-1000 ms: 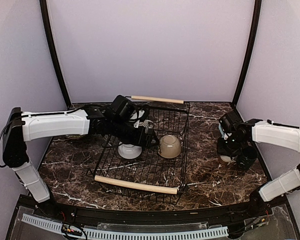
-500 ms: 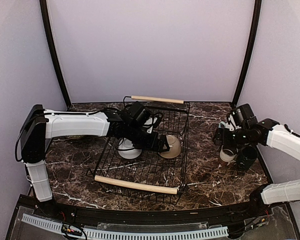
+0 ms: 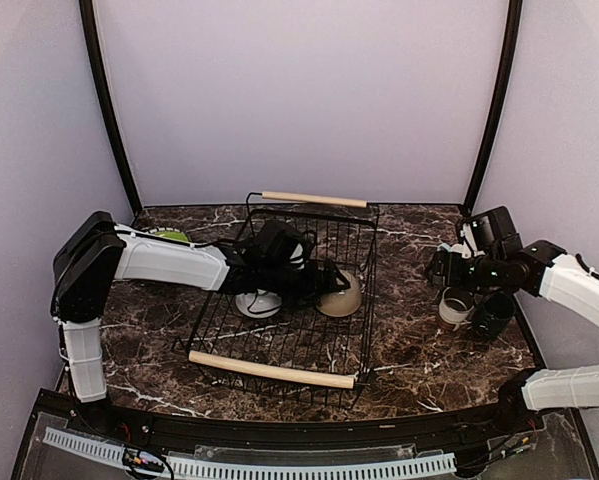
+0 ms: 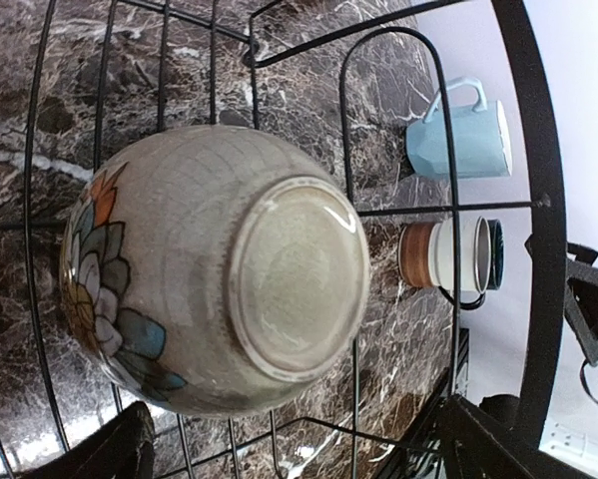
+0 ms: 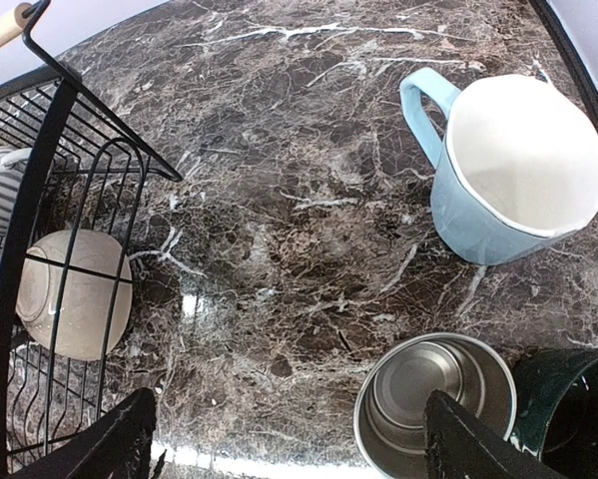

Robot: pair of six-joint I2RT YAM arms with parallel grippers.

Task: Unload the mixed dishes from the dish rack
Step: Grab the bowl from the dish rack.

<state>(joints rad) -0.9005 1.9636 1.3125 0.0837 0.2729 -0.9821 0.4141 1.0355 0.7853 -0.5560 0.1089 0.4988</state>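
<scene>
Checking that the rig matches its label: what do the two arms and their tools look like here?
The left arm and right arm both have smooth white shell links joined by black joints and black wrist sections. A thin black cable loops beside the left wrist. The left tool and right tool are black, each with two blocky, angular fingers. No markings are legible.

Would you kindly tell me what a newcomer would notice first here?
The black wire dish rack with wooden handles fills the middle of the marble table, and an upturned beige flowered bowl lies inside it, the open left gripper close by. To the rack's right stand a light-blue mug, a small white-brown cup and a dark-teal mug.
</scene>
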